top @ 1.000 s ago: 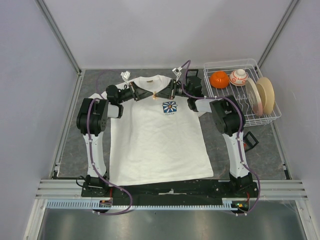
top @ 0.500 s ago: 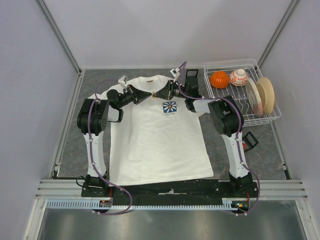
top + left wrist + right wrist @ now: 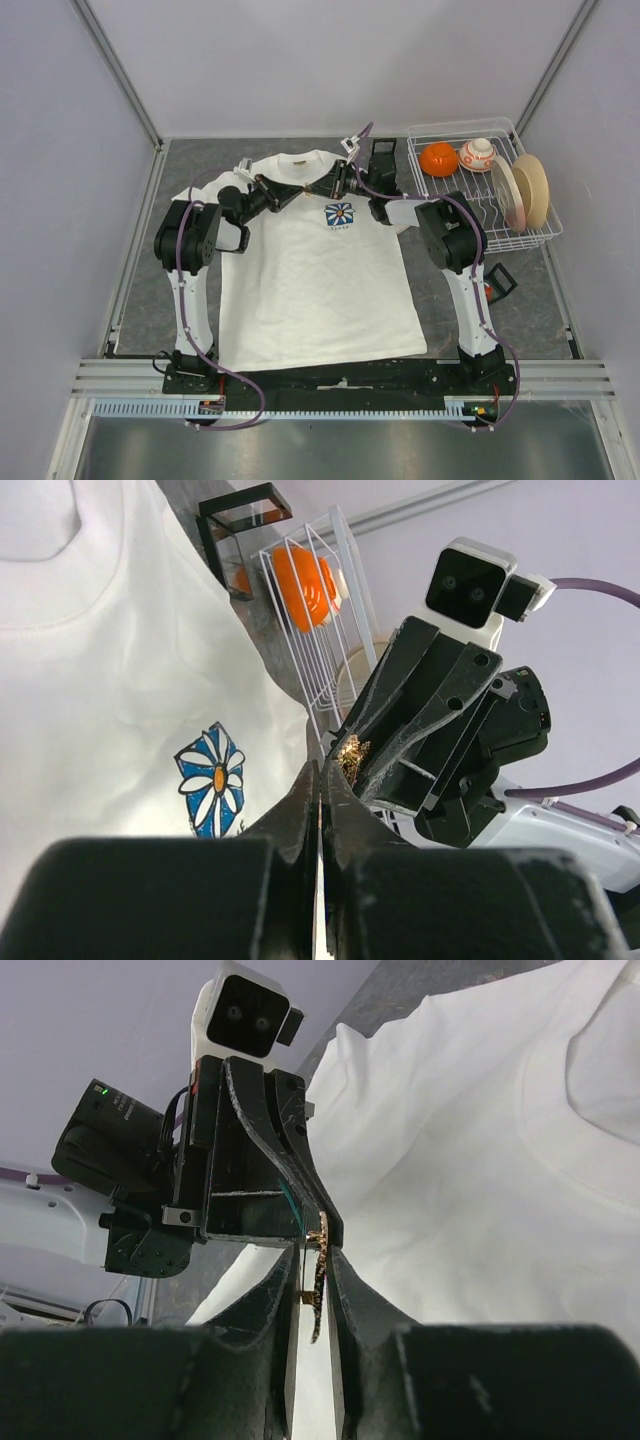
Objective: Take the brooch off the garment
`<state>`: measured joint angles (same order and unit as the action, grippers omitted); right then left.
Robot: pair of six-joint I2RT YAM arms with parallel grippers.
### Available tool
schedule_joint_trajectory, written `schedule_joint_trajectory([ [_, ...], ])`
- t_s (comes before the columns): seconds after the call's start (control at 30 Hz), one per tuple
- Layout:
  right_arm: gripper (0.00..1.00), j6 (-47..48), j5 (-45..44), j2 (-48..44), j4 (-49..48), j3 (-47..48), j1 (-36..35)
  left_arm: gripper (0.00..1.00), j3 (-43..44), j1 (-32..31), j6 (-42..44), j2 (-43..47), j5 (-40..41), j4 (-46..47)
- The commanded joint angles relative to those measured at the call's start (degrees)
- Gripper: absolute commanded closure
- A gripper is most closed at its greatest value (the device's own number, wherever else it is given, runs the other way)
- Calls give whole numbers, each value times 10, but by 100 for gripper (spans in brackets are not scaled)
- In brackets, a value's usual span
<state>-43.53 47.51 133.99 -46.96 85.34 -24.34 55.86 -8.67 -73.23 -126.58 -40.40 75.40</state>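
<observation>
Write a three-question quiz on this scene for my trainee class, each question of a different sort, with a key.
1. True or false: the orange object lies in the wire rack.
2. Which gripper is closed on the brooch? A) left B) right C) neither
3. Fill in: the garment bears a blue-and-white ____ print on its chest.

Key: 1 true. 2 A, the left gripper. 3 flower.
</observation>
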Motion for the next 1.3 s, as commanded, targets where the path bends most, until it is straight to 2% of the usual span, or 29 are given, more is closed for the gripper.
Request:
schedule_joint_trajectory([
  [0.0,74,-58,9,1,-101,13,-24,98,-7,-25,51,41,1,108],
  [0.13,57,-83,8,3,-128,12,-22,98,-6,-25,99,56,1,43],
  [0.2,52,-93,4,2,-140,8,-19,98,-7,-25,135,64,3,-1],
  [0.33,40,-101,-7,-11,-155,-4,-12,98,-7,-25,167,81,2,-31],
  [0.53,31,-34,-36,-42,-74,-29,2,98,-6,-25,182,87,-8,-39],
  [0.63,28,-34,-39,-47,-80,-42,15,98,0,-25,186,86,-20,-38],
  [0.93,26,-67,-33,-45,-117,-57,33,98,14,-23,234,98,-37,-100],
  [1.0,27,-69,-22,-47,-124,-62,38,98,18,-22,246,104,-37,-127],
  [1.1,35,-62,2,-47,-118,-58,41,98,22,-15,244,102,-39,-135],
  [1.17,45,-30,7,-56,-99,-58,41,98,20,-8,230,100,-38,-135],
  [1.27,45,59,-16,-87,-30,-72,37,98,24,-3,212,107,-29,-178],
])
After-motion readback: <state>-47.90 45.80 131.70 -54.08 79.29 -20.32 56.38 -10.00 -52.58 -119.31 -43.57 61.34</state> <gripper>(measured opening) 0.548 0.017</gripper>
